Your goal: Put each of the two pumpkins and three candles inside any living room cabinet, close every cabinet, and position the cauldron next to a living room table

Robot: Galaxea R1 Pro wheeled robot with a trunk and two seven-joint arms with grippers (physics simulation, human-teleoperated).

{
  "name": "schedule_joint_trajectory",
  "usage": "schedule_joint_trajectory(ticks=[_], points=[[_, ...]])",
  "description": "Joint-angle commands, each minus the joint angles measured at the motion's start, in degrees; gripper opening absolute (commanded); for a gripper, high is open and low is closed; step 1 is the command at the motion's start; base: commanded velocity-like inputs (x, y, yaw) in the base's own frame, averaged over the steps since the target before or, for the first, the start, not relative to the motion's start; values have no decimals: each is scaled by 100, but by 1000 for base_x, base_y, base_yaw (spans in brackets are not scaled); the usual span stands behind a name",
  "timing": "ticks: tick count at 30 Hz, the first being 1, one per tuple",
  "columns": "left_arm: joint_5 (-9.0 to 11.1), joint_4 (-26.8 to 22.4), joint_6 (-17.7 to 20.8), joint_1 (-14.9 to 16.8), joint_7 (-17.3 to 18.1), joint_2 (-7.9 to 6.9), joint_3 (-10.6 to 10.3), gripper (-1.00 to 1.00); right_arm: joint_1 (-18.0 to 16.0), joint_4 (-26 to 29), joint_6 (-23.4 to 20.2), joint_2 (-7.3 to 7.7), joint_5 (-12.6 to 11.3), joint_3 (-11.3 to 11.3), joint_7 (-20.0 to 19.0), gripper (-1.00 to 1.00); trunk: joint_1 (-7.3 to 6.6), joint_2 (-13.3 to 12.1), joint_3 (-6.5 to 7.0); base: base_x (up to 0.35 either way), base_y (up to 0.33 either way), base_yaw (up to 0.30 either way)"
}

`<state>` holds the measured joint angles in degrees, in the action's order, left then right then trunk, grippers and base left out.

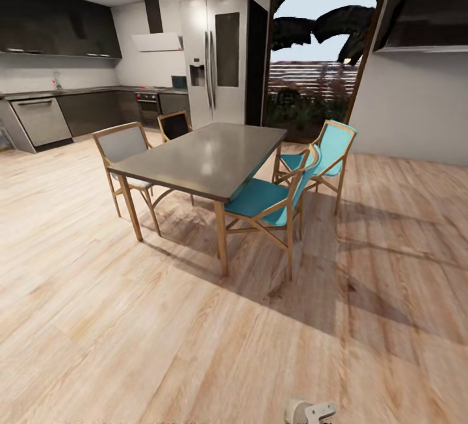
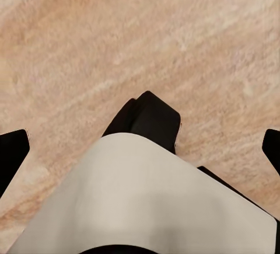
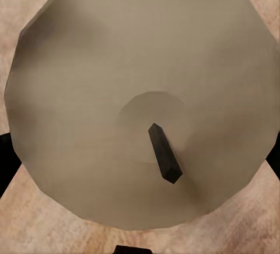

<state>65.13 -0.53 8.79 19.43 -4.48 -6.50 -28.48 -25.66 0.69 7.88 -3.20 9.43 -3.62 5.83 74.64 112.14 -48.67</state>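
In the right wrist view a pale grey-cream candle [image 3: 116, 61] is seen from above, very close, with its dark wick [image 3: 164, 160] leaning to one side. My right gripper [image 3: 140, 163] is shut on the candle, its dark fingertips [image 3: 6, 163] showing at both sides over the wood floor. My left gripper [image 2: 140, 149] is open and holds nothing; its dark fingertips [image 2: 11, 152] stand far apart above a white and black part of my own body. The pumpkins, the cabinet and the cauldron are out of view.
Ahead stands a grey-topped table [image 1: 208, 160] with wooden legs, two teal chairs [image 1: 273, 199] on its right and two more chairs [image 1: 123, 147] on its left. Beyond are a fridge [image 1: 218, 60], dark kitchen counters [image 1: 65, 112] and a large window [image 1: 318, 53]. Open wood floor [image 1: 162, 333] lies between me and the table.
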Motion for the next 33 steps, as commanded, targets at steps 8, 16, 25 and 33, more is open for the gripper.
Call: schedule_joint_trajectory(ticks=[8, 16, 25, 33], points=[[0, 0, 0, 0, 3, 0, 0, 100, 0, 1, 29, -13, 6, 11, -2, -100, 0, 0, -1, 0, 0, 289], [0, 0, 0, 0, 3, 0, 0, 100, 0, 1, 29, -14, 6, 11, -3, -100, 0, 0, -1, 0, 0, 293], [0, 0, 0, 0, 3, 0, 0, 100, 0, 1, 29, -14, 6, 11, -3, -100, 0, 0, -1, 0, 0, 293], [0, 0, 0, 0, 0, 0, 0, 100, 0, 1, 29, -14, 6, 11, -3, -100, 0, 0, -1, 0, 0, 293]])
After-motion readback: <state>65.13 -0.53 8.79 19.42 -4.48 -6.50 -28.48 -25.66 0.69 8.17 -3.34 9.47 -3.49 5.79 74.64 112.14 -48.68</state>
